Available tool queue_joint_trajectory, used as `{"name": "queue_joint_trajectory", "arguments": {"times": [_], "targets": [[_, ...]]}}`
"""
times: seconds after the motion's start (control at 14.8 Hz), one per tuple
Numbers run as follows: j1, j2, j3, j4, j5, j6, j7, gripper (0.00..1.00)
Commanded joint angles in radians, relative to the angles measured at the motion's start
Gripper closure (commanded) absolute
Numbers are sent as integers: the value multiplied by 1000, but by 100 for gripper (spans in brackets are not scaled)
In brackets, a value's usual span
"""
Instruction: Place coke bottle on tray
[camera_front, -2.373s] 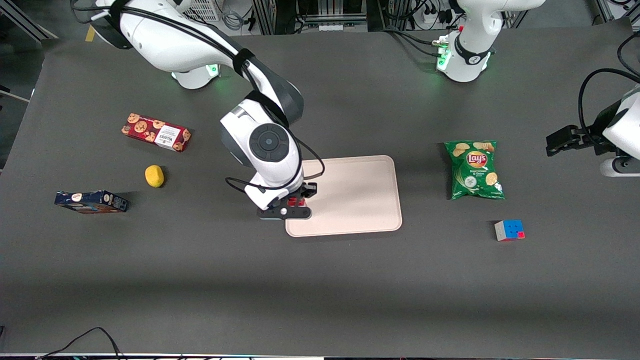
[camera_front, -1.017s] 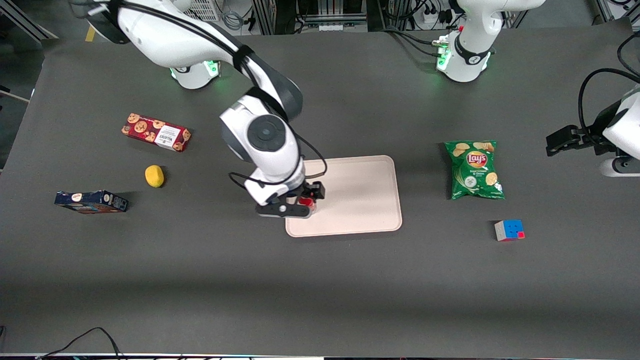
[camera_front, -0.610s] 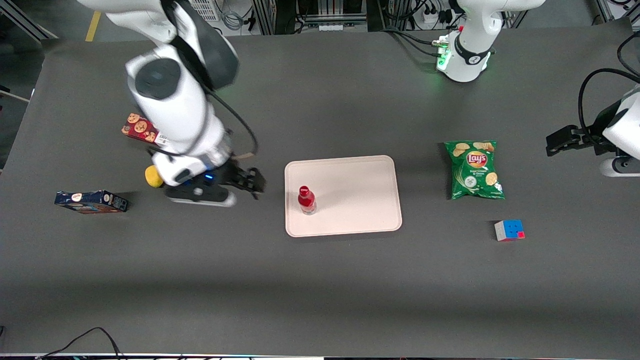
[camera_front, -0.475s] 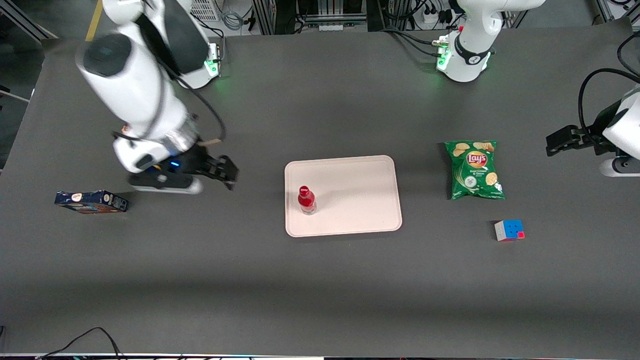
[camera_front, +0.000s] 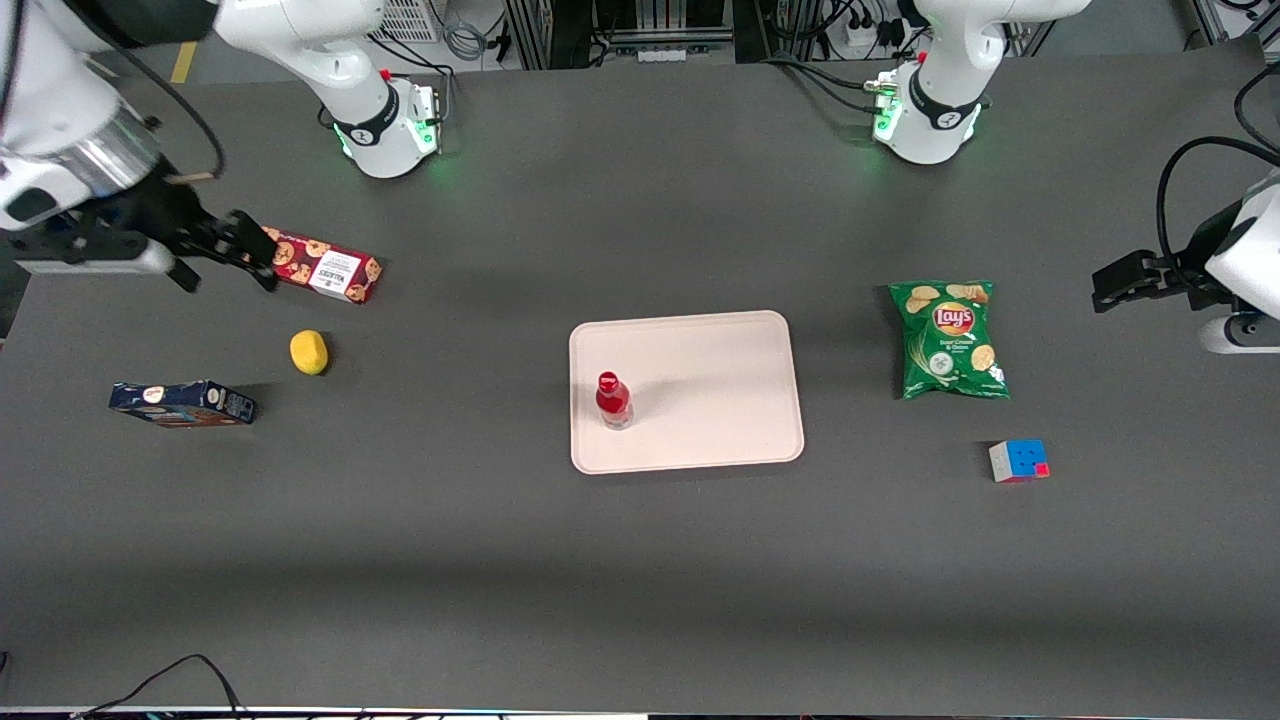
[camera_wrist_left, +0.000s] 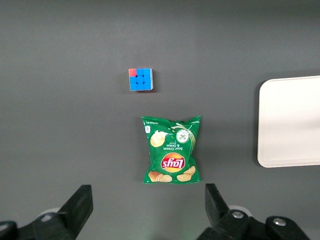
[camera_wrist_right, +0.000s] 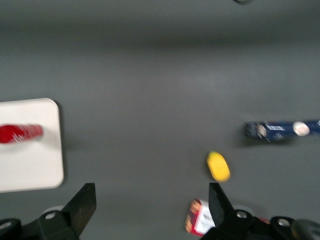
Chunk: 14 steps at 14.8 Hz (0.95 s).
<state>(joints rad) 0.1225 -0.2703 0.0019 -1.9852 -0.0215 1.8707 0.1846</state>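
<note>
The coke bottle (camera_front: 612, 398), small, red, with a red cap, stands upright on the pale pinkish-beige tray (camera_front: 720, 390), near the tray's edge toward the working arm's end. It also shows in the right wrist view (camera_wrist_right: 20, 133) on the tray (camera_wrist_right: 30, 165). My gripper (camera_front: 225, 255) is open and empty, high above the table near the working arm's end, by the red cookie box (camera_front: 320, 265). In the right wrist view the gripper (camera_wrist_right: 150, 210) has wide-spread jaws with bare table between them.
A yellow lemon (camera_front: 309, 352) and a dark blue box (camera_front: 182, 403) lie toward the working arm's end. A green Lay's chip bag (camera_front: 948, 340) and a colour cube (camera_front: 1019, 460) lie toward the parked arm's end.
My gripper let go of the coke bottle on the tray, then rose and swung away toward the working arm's end of the table. The bottle stays upright on the tray.
</note>
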Motion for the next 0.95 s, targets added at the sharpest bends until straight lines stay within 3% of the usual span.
{"name": "queue_joint_trajectory", "arguments": {"times": [0.0,0.14,0.88], "targets": [[3,-75,-104,-40,29,-79,-120,0],[3,-73,-140,-24,31,-84,-162,0],[16,117,-135,183,15,-211,-152,0]]}}
